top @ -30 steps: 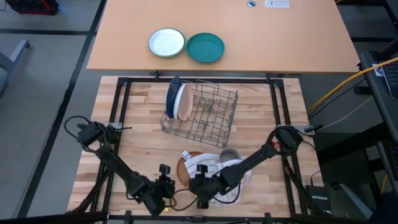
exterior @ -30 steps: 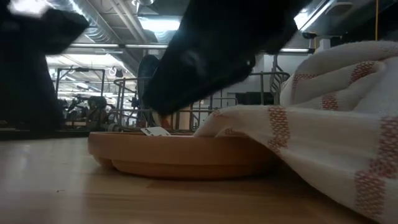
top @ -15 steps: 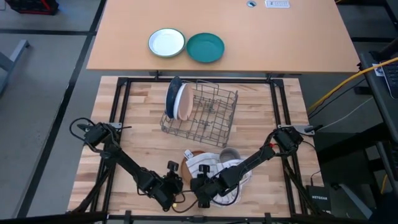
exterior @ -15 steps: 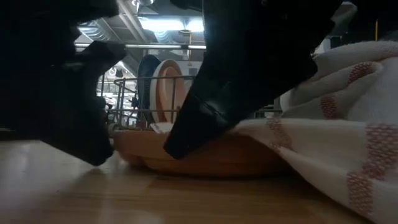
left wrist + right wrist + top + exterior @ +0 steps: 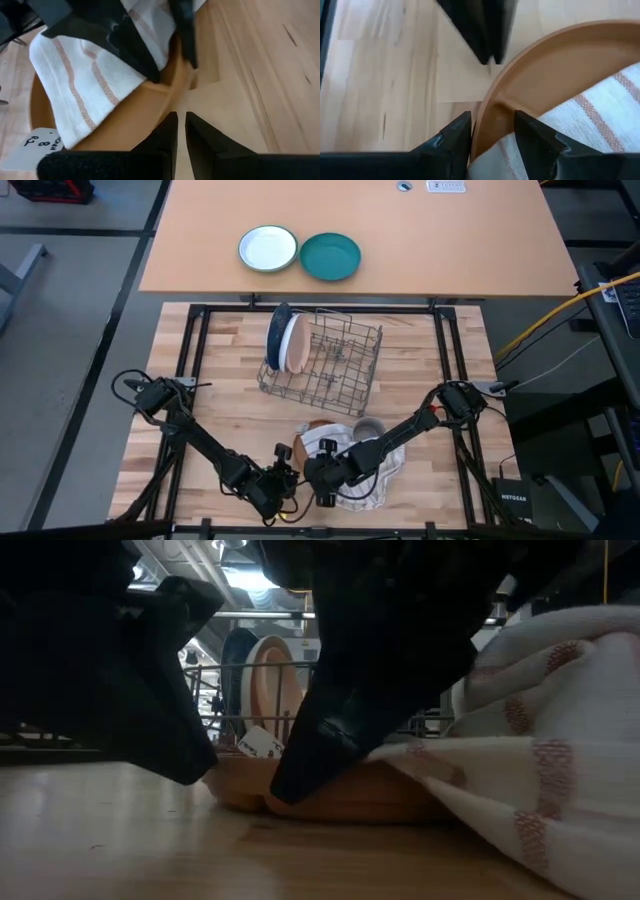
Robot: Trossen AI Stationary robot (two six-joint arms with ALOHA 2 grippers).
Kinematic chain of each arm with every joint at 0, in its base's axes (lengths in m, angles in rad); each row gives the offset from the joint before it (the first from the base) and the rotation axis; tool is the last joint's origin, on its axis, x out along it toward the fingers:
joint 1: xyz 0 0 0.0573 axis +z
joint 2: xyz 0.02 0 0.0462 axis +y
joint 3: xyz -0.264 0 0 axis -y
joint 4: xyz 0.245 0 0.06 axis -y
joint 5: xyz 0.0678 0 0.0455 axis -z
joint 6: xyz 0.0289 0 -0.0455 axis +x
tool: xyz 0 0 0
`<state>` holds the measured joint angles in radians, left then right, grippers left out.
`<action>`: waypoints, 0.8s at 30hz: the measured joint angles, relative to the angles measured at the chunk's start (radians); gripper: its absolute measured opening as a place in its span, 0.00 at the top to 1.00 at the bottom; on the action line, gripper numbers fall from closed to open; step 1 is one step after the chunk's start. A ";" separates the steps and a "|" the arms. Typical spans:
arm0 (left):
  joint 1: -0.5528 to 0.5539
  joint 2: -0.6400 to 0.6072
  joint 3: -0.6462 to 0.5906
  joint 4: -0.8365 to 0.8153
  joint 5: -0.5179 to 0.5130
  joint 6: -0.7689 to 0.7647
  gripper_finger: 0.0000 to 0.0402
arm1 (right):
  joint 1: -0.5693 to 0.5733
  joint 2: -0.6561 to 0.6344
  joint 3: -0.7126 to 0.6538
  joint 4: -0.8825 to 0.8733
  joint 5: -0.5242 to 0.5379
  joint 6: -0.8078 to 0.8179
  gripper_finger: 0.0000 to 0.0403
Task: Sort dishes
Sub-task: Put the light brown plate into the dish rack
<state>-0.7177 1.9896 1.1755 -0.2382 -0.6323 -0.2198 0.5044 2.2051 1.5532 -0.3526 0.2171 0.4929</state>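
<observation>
Right end effector [image 5: 492, 131] straddles the tan plate's [image 5: 555, 65] rim, fingers apart; our left end effector [image 5: 180, 131], fingers nearly together, sits just beside it on the tabletop [image 5: 260, 70].

Left hand [image 5: 180, 131]: fingers nearly closed, tips just beside the rim of the tan-brown plate [image 5: 125, 117] on the table [image 5: 260, 75]. A striped towel [image 5: 95, 75] lies in the plate. The right hand [image 5: 150, 35] straddles the plate rim.
</observation>
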 joint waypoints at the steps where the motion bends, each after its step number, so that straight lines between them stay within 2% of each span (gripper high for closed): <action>1: -0.003 0.000 0.000 0.000 0.000 0.000 0.93 | -0.005 0.000 0.001 -0.008 -0.001 0.016 0.63; 8: -0.038 0.000 0.000 -0.007 0.000 -0.016 0.93 | -0.034 -0.002 -0.002 -0.034 -0.054 0.061 0.81; 13: -0.077 -0.001 0.000 -0.010 0.001 -0.048 0.93 | -0.033 -0.003 0.011 -0.057 -0.044 0.064 0.96; 20: -0.145 -0.013 0.000 -0.014 0.001 -0.113 0.93 | -0.036 0.000 0.071 -0.043 -0.043 0.053 0.91; 24: -0.185 -0.037 0.000 -0.016 0.001 -0.159 0.93 | -0.035 0.000 0.120 -0.043 -0.045 0.018 0.96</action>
<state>-0.9027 1.9523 1.1755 -0.2541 -0.6309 -0.3785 0.4690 2.2047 1.6735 -0.3958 0.1719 0.5113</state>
